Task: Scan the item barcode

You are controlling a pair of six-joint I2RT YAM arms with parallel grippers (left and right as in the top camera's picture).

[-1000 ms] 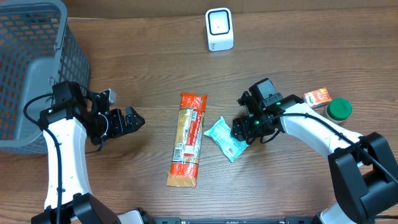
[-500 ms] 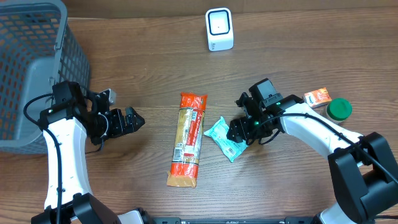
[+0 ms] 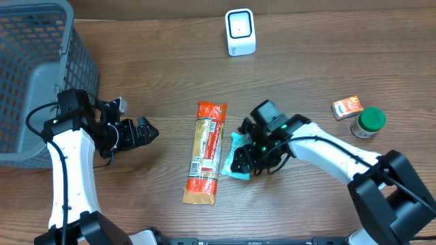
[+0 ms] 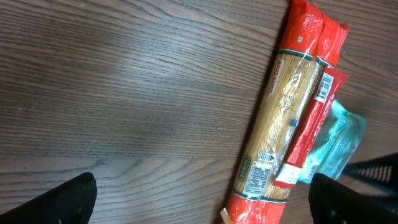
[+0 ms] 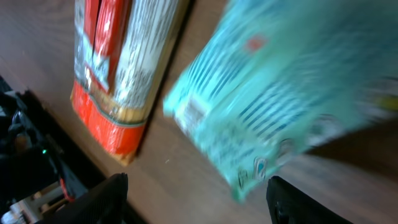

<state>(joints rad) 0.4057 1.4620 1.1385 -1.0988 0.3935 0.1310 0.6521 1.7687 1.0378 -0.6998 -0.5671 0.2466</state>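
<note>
Here, seen from overhead, a grey mesh basket [image 3: 41,61] occupies the far-left corner of the wooden table [image 3: 163,68]. Just in front of it the left gripper [image 3: 150,131] points toward the table's centre; its wrist view shows the two dark fingers [image 4: 65,199] spread wide at the lower corners of the frame, with bare wood and the near end of the spaghetti pack between them and nothing pinched.

Well right of that gripper, a long spaghetti pack [image 3: 206,153] with red ends and a clear window lies flat near the table's centre, its length running toward and away from the robot. A white printed label sits near its end closer to the robot.

Directly against the pack's right edge lies the teal packet [image 5: 280,93], the item at hand. The right gripper [image 3: 240,162] is lowered over it from the right and covers most of it in the overhead view. In the right wrist view the fingers [image 5: 102,199] stand well apart at the lower corners, and the packet, blurred, fills the upper right with one corner beside the spaghetti pack. Whether either finger touches the packet cannot be told.

At the far edge of the table, a little right of centre, stands the white scanner [image 3: 240,32], well apart from the packet.

On the far right a small orange box [image 3: 347,107] lies just beside a green-capped bottle [image 3: 368,122].
</note>
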